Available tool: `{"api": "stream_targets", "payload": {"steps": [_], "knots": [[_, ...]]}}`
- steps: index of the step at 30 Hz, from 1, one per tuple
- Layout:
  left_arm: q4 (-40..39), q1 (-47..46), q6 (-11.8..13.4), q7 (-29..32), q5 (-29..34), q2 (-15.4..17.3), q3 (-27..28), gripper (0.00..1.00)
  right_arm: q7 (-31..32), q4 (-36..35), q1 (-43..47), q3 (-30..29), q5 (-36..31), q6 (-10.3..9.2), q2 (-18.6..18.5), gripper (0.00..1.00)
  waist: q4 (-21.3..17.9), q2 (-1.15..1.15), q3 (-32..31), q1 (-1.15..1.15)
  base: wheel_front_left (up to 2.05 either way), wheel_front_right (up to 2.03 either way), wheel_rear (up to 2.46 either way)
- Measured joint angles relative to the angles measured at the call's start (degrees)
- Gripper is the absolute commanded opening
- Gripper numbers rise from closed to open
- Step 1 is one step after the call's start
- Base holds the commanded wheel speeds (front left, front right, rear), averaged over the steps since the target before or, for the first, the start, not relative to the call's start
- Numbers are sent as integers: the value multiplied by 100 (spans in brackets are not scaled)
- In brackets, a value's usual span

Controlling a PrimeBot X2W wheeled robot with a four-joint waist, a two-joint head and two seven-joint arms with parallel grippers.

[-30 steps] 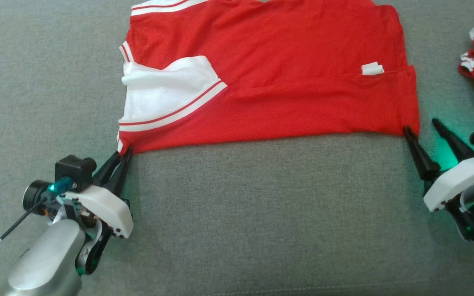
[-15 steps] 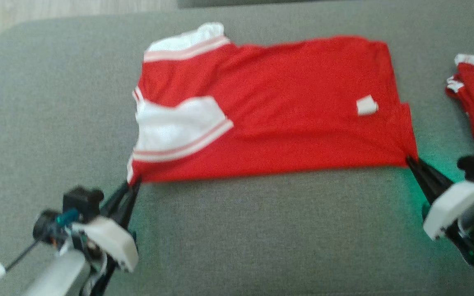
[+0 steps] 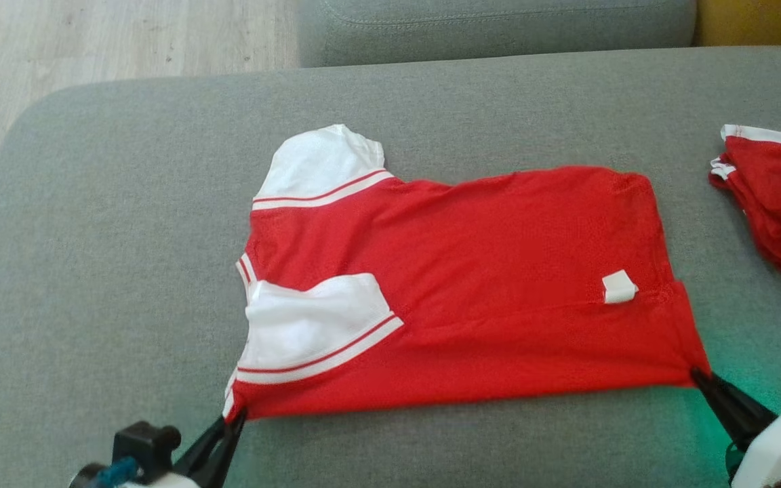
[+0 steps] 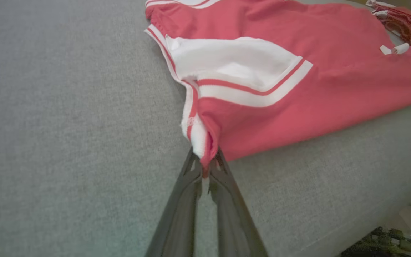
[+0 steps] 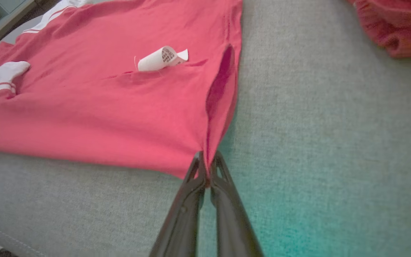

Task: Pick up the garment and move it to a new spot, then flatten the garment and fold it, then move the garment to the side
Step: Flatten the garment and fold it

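Shirt (image 3: 472,291) is lying spread on the couch (image 3: 126,271), stretching between both grippers. Left gripper (image 3: 234,417) and right gripper (image 3: 697,373) are each pinching a near corner, clamped on cloth. Judging: flattening nearly done; folding and moving aside are pending. Gripper bodies are running off-frame; under-layers hidden

One garment (image 3: 472,298) — perhaps one red pile (image 3: 780,203) — two grippers (image 3: 233,419) (image 3: 697,373).

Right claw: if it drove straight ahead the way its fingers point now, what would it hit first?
The red T-shirt: the right claw is shut on its near corner, so it would likely shove that side hem forward. Grey cushion lies just beside that line.
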Motion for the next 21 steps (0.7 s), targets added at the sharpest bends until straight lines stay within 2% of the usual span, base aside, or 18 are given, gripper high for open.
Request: {"api": "stream_targets", "payload": {"steps": [1,2,3,4,5,9,12,17,21], "knots": [[-60,57,5,26,-25,12,-2,0,2,-47,65,-24,34,0,0,0,-3,0,8,0,0,0,0],[-103,95,42,26,-45,16,-5,0,3,-77,108,-55,43,0,0,72,-3,0,20,0,0,0,0],[-127,98,57,27,-51,22,-7,40,3,-97,145,-103,43,0,0,100,-2,0,39,0,0,0,0],[-156,86,94,55,-51,27,-3,95,23,-101,162,-158,42,0,0,100,-1,0,64,0,0,0,0],[-183,65,102,97,-51,37,1,100,30,-99,161,-220,41,0,-2,100,1,0,94,0,0,0,0],[-416,-219,40,294,-32,123,13,100,20,-155,140,-535,-116,0,-65,100,0,0,243,1,0,0,0],[-611,-926,-33,434,116,221,121,100,-5,-229,63,-815,-346,0,-122,100,-21,0,412,1,0,0,0],[-560,-2849,-450,1010,309,267,272,100,1,-457,-333,-1185,-722,0,-112,100,-90,0,803,2,0,0,0],[175,-4150,-839,1686,355,137,254,100,121,-613,-669,-1337,-1037,0,10,100,-228,0,1143,3,0,0,0]]}}
